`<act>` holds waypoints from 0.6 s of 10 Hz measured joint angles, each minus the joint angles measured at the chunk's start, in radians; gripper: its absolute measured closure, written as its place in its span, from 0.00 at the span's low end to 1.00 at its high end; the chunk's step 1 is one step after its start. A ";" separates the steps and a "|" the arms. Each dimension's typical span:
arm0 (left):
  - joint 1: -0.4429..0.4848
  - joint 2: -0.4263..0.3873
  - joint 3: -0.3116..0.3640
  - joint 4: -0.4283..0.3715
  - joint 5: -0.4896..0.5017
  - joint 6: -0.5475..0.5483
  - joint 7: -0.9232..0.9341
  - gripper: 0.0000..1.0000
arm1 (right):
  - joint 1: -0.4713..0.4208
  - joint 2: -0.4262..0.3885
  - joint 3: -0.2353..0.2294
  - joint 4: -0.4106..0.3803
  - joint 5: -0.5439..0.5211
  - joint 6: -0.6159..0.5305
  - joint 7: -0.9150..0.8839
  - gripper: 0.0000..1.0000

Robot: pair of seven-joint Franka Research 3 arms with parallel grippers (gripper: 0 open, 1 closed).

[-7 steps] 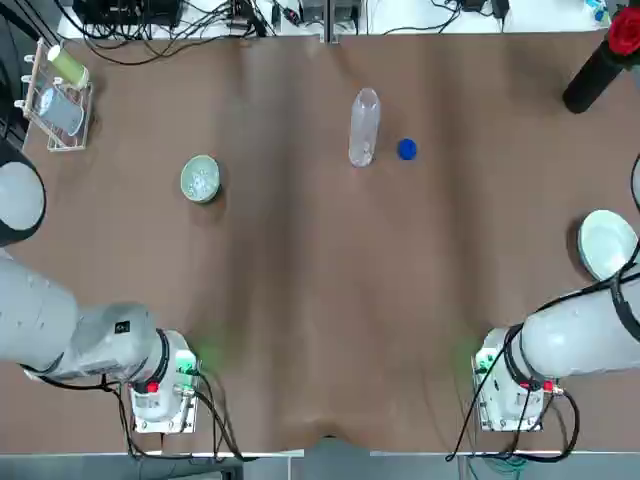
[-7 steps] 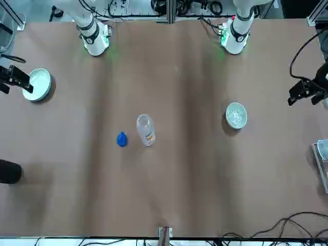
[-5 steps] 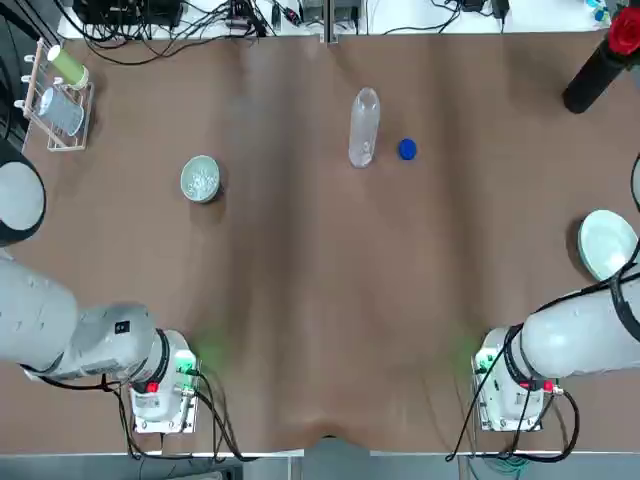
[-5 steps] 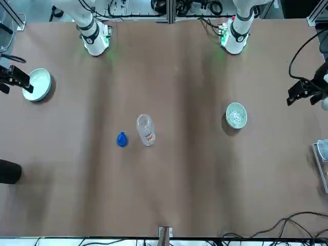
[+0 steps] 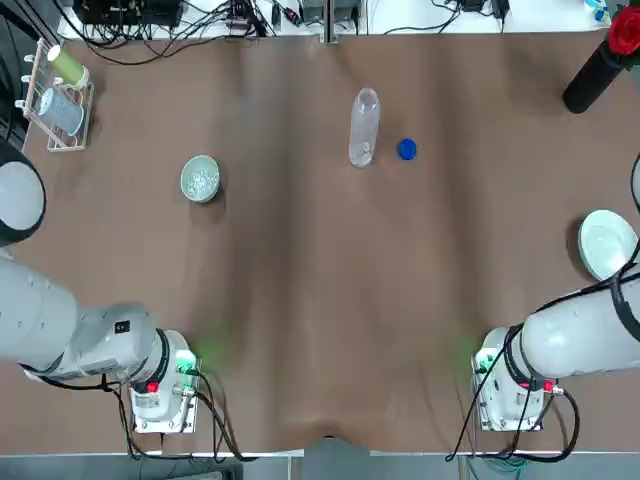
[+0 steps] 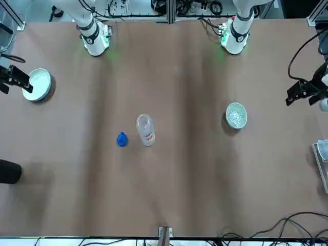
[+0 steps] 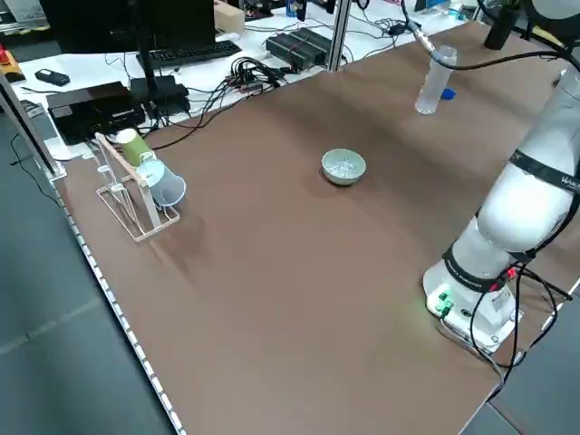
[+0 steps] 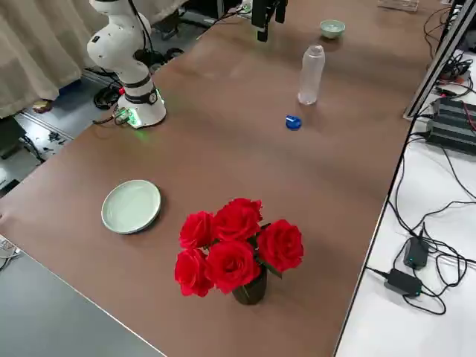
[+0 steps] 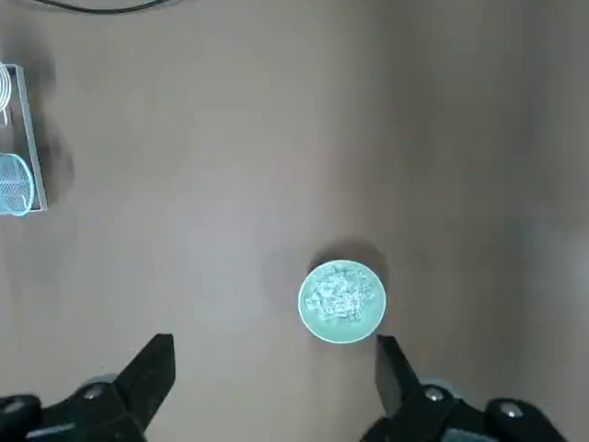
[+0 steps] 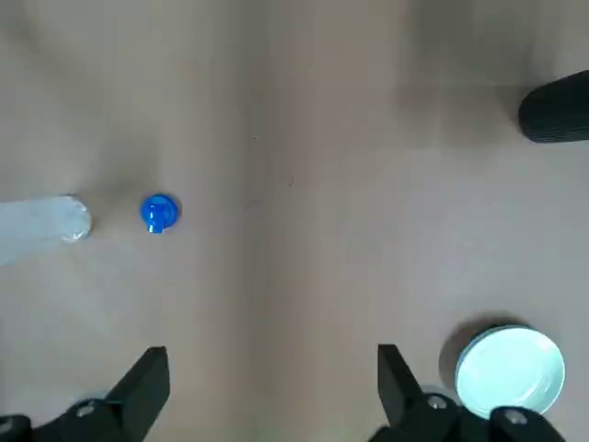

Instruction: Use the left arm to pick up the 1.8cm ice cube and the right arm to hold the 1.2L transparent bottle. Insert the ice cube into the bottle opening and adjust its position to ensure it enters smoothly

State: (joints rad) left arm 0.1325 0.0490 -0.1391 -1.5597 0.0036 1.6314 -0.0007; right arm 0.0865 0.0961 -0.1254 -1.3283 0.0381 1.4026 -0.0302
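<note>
The bowl (image 9: 313,324)'s holding clear ice cubes (image 9: 340,293); the bottle (image 5: 364,127)'s standing toward the worktop (image 5: 320,280)'s far edge. The left gripper (image 9: 276,339) (wide open, btw) is edging inward from the left edge; the right gripper (image 10: 274,349)'s hovering open near the right edge.

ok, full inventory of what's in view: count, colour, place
slim clear plastic bottle: 1, colourless, table's far half, uncapped
small round plastic cap: 1, blue, right of the bottle
small round bowl: 1, pale green, left of the bottle, clear ice pieces inside, too many to count
wider round dish: 1, pale green, table's right side
artificial-looking roses: bunch, red, in a ribbed black vase, far right
wire rack: 1, white, far left, holding a light-blue cup and a green cup
left pincer: 1, black, open, over table's left side
right pincer: 1, black, open, over table's right side
</note>
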 joint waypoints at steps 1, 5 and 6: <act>-0.001 0.000 -0.003 -0.020 -0.001 0.002 0.000 0.04 | 0.000 0.000 0.000 0.000 0.000 0.000 0.000 0.00; -0.003 -0.015 -0.049 -0.218 -0.039 0.166 -0.004 0.04 | 0.000 0.000 0.001 0.002 0.000 0.000 -0.006 0.00; -0.003 -0.031 -0.055 -0.306 -0.041 0.233 -0.004 0.04 | 0.001 0.000 0.001 0.002 0.000 0.000 -0.045 0.00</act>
State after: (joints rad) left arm 0.1296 0.0176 -0.1943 -1.8661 -0.0371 1.8642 -0.0050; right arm 0.0872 0.0961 -0.1241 -1.3267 0.0385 1.4026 -0.0748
